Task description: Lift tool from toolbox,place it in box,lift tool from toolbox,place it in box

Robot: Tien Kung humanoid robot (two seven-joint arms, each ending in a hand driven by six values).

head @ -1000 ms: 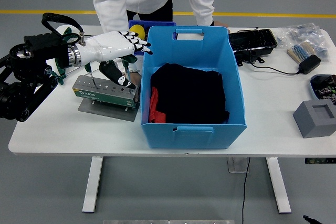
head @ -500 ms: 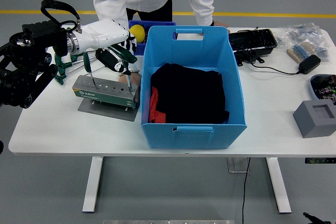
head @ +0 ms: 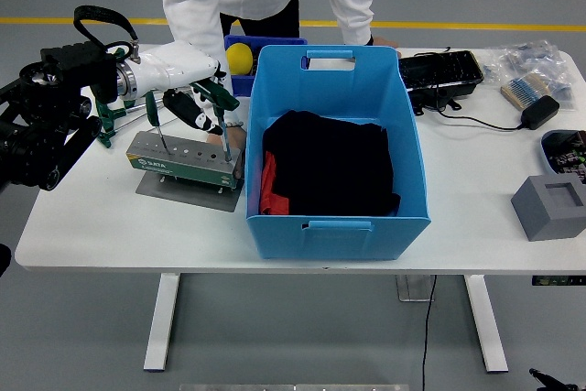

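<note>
The toolbox point(head: 179, 160) is a grey-green block on a metal plate at the table's left. A green-handled screwdriver point(head: 222, 98) stands in its right end and another point(head: 152, 113) in its left end. My left hand point(head: 197, 103), white with black fingertips, hangs over the block. Its fingers are curled around the right screwdriver's handle, and the shaft is still in the block. The blue box point(head: 330, 226) stands just right of the toolbox and holds black and red cloth point(head: 330, 167). A person's hand point(head: 235, 138) rests at the block's right end. Only the tip of my right hand is in view, at the bottom right edge.
The person in white stands at the far side behind the box. A small blue bin with a yellow ball point(head: 240, 56) sits behind the toolbox. A black case point(head: 439, 70), a brush point(head: 520, 91), a power adapter point(head: 540, 112) and a grey foam block point(head: 549, 208) lie on the right.
My left hand has drawn back left from over the box's rim to above the toolbox. Its fingers went from stretched out to curled at the right screwdriver.
</note>
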